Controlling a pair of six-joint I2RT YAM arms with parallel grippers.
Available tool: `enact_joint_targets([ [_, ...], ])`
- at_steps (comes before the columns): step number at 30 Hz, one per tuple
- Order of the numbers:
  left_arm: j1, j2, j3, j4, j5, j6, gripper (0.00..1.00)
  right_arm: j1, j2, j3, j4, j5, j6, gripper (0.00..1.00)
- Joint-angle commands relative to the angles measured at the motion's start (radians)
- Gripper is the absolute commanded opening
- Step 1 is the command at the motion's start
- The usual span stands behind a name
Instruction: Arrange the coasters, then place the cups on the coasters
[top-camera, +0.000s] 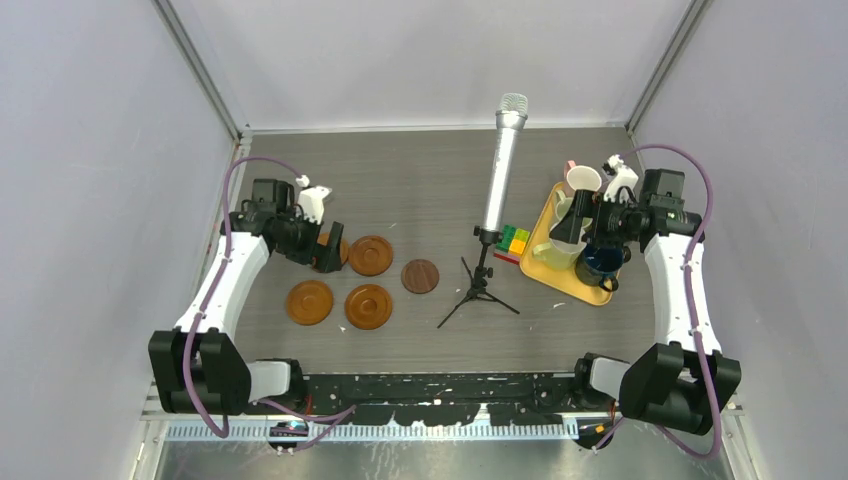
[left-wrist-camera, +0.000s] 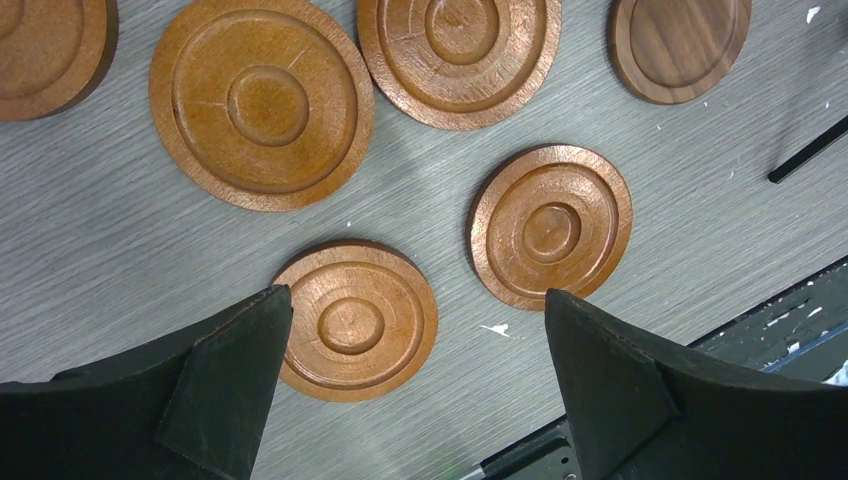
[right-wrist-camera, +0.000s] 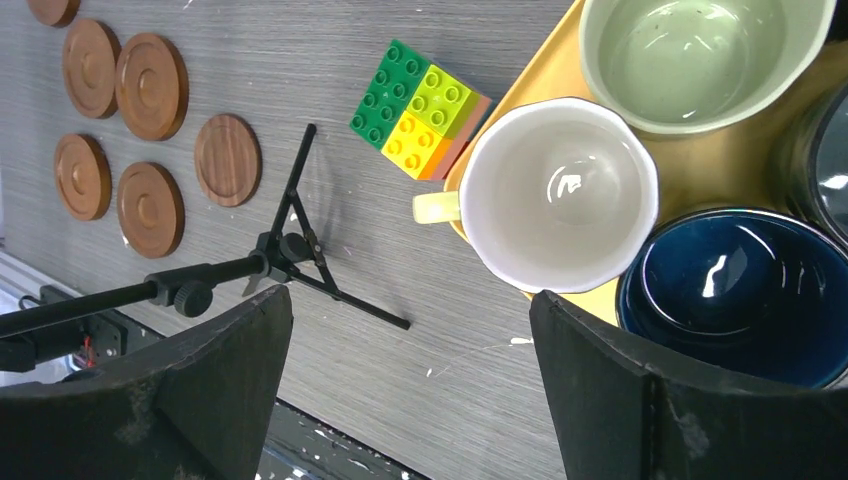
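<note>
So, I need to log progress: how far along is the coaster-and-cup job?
Barely begun. Done: nothing clearly; the round brown wooden coasters lie in a loose cluster on the grey table, none bearing a cup. In hand: the left gripper hangs open over them, the right gripper open over the ceramic mugs on the yellow rectangular tray, both empty. Left: arranging the coasters, then moving every mug onto one.

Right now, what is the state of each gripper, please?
Left gripper: open, holding nothing, above a coaster.
Right gripper: open, holding nothing, near the cream-yellow cup.
</note>
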Motion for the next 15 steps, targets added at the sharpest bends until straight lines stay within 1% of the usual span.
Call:
enact_joint_targets([
  [1,-0.012,0.009,0.032,-0.004,0.012,0.034,1.0,0.012,0.014,0.066,-0.002,-0.05,0.0,0.93],
  [6,-0.058,0.073,0.086,0.015,-0.041,0.067,1.0,0.028,0.034,0.099,0.022,-0.047,0.023,0.93],
  [8,-0.09,0.112,0.116,0.037,-0.087,0.091,1.0,0.031,0.051,0.093,0.036,-0.048,0.029,0.93],
  [15,-0.192,0.327,0.256,0.058,-0.174,0.167,1.0,0.031,0.047,0.058,0.037,-0.05,0.004,0.93],
])
